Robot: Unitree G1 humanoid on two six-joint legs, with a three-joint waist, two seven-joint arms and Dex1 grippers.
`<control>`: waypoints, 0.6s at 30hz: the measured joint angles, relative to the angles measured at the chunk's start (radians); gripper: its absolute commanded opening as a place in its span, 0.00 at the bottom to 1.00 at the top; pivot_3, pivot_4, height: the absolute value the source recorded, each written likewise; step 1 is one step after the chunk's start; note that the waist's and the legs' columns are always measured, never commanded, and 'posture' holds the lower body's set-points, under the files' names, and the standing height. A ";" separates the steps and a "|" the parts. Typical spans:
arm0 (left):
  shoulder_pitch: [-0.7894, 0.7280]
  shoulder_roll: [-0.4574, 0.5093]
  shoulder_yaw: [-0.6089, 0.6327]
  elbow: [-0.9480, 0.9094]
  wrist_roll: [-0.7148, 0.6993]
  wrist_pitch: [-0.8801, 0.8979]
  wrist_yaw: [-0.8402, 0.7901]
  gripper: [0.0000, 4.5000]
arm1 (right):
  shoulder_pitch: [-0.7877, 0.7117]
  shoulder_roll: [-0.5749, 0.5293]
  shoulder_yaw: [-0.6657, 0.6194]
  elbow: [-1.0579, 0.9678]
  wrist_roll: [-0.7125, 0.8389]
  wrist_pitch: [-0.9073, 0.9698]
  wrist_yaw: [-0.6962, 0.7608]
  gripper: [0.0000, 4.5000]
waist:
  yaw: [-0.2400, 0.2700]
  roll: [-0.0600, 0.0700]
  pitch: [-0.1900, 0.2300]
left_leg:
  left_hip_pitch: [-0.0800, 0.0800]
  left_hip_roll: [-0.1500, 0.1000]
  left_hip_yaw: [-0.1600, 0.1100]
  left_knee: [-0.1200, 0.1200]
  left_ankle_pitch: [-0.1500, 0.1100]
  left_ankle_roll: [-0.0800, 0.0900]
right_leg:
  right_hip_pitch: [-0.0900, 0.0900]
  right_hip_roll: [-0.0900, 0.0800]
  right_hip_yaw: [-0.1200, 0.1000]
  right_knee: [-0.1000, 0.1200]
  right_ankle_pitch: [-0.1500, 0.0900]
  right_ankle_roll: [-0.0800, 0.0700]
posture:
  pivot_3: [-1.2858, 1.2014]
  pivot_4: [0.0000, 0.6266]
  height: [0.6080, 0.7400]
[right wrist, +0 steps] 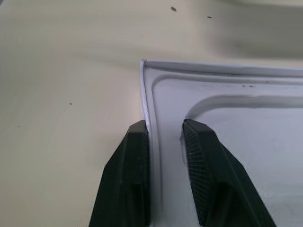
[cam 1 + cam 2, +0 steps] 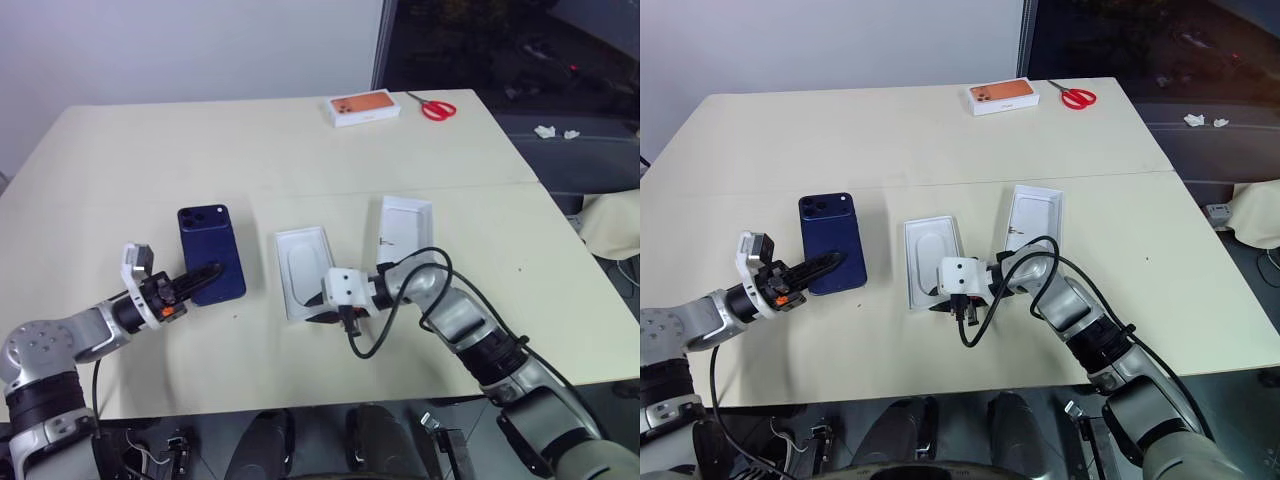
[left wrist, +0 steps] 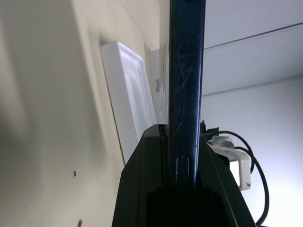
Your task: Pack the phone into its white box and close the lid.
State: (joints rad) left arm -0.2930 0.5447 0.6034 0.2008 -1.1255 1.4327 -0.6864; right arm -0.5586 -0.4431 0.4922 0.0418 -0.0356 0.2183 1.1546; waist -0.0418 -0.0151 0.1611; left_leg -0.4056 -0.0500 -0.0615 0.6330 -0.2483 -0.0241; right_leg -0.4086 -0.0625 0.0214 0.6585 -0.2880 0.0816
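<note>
The dark navy phone (image 2: pixel 210 250) shows its glossy back and camera cluster, and my left gripper (image 2: pixel 208 272) is shut on its near end. In the left wrist view the phone (image 3: pixel 187 71) stands edge-on between the fingers. To its right lies the white box (image 2: pixel 284 285), with a white insert (image 2: pixel 303 268) with an oval recess in it. My right gripper (image 2: pixel 318 308) is at the box's near corner. Its fingers (image 1: pixel 137 142) stand astride the thin wall (image 1: pixel 143 90), one outside and one inside, with a gap showing. The lid (image 2: pixel 405 230) lies open side up, further right.
A small white box with an orange top (image 2: pixel 365 108) and red scissors (image 2: pixel 437 107) lie at the table's far edge. A seam (image 2: pixel 500 185) crosses the tabletop behind the lid. A black cable (image 2: pixel 385 320) loops off my right wrist over the table.
</note>
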 measured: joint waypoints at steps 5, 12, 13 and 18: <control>0.000 0.000 0.000 0.000 -0.006 0.001 0.000 0.00 | 0.000 0.000 0.000 0.000 0.000 0.000 -0.001 0.24 | 0.000 0.000 0.000 | 0.000 0.000 0.000 0.000 0.000 0.000 | 0.000 0.000 0.000 0.000 0.000 0.000 | 0.52 0.24 1.00; 0.000 0.000 0.000 0.000 -0.022 0.001 0.005 0.00 | -0.011 0.053 0.002 0.034 -0.021 -0.007 -0.039 0.24 | -0.003 -0.001 -0.001 | 0.001 0.001 0.000 0.000 0.000 0.000 | 0.000 0.001 0.000 0.001 0.000 0.000 | 0.52 0.24 1.00; 0.000 0.000 0.000 0.000 -0.023 0.000 0.008 0.00 | -0.018 0.080 0.006 0.055 -0.029 -0.009 -0.054 0.24 | -0.004 -0.001 -0.001 | 0.001 0.002 0.000 0.000 0.000 -0.001 | 0.000 0.001 0.000 0.001 0.000 0.000 | 0.52 0.24 1.00; -0.015 0.002 0.004 0.010 -0.036 0.000 0.020 0.00 | -0.069 0.188 0.023 0.153 -0.080 -0.021 -0.131 0.24 | -0.006 -0.002 -0.001 | 0.003 0.005 0.001 -0.001 0.001 -0.003 | 0.000 0.005 0.001 0.003 0.000 0.000 | 0.52 0.24 1.00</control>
State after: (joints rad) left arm -0.3076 0.5463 0.6074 0.2107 -1.1617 1.4327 -0.6665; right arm -0.6274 -0.2550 0.5148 0.1947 -0.1152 0.1976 1.0233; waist -0.0479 -0.0166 0.1602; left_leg -0.4030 -0.0450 -0.0607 0.6324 -0.2469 -0.0267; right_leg -0.4089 -0.0577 0.0220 0.6613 -0.2880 0.0816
